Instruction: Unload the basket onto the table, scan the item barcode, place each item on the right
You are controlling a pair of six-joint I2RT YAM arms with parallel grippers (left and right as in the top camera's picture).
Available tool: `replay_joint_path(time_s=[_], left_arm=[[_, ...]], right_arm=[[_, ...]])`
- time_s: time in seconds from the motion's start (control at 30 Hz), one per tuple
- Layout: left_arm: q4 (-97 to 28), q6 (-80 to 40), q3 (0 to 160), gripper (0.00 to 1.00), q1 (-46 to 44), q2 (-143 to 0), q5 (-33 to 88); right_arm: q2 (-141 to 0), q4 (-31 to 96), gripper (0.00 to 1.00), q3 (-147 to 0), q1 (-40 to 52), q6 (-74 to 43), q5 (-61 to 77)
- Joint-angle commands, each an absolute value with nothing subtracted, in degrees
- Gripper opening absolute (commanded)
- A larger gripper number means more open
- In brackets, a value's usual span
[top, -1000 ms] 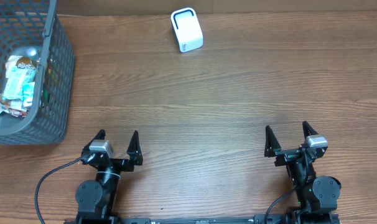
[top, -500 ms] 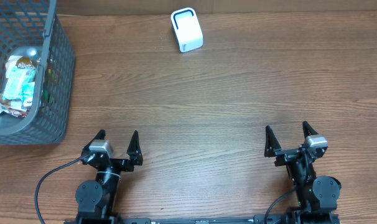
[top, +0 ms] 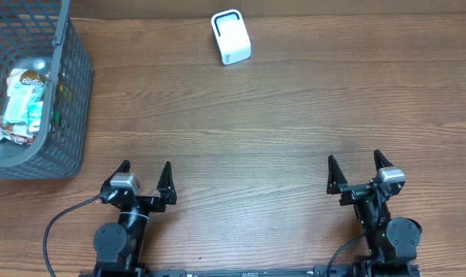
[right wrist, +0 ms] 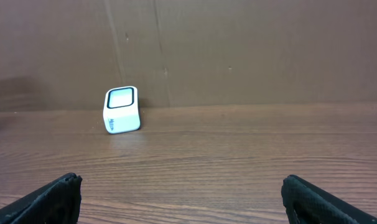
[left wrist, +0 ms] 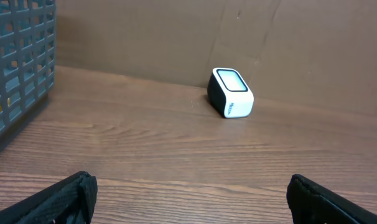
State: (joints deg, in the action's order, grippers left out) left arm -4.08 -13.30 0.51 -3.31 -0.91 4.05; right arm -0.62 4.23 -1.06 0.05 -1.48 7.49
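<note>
Nothing has shifted since the earlier frames, we note. Far-left corner of the table [top: 279, 115]: grey basket [top: 76, 85], with packaged items [top: 24, 104] lying inside. Near edge, left: left gripper [top: 146, 165], jaws wide, empty. Far edge, about midway: white scanner [top: 231, 37], standing alone. Near edge, right: right gripper [top: 354, 158], jaws wide, empty. We log both grippers well apart from basket and scanner.
</note>
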Motion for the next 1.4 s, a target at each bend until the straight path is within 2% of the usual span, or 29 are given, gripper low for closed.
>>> replay_joint_path(time_s=[0.0, 0.53, 0.87, 1.03, 1.2, 1.37], left_arm=[[-4.2, -12.4, 0.3, 0.99, -3.5, -0.3, 3.9], [-4.3, -12.3, 0.3, 0.99, -3.4, -0.3, 3.7], [-3.5, -10.2, 0.3, 1.0, -3.4, -0.3, -3.0], [2.9, -8.3, 0.3, 0.99, -3.4, -0.3, -16.4], [15.0, -8.3, 0.3, 1.0, -3.4, -0.3, -9.7], [23.8, -5.3, 3.0, 1.0, -3.4, -0.3, -9.2]], right_arm=[[-0.3, 4.0, 1.0, -0.4, 0.3, -1.4, 7.6], [-0.3, 4.0, 1.0, -0.4, 0.3, -1.4, 7.6], [-0.3, 4.0, 1.0, -0.4, 0.3, -1.4, 7.6], [-0.3, 4.0, 1.0, -0.4, 0.3, -1.4, 7.6], [-0.3, 4.0, 1.0, -0.4, 0.3, -1.4, 7.6], [-0.3, 4.0, 1.0, -0.4, 0.3, -1.4, 7.6]])
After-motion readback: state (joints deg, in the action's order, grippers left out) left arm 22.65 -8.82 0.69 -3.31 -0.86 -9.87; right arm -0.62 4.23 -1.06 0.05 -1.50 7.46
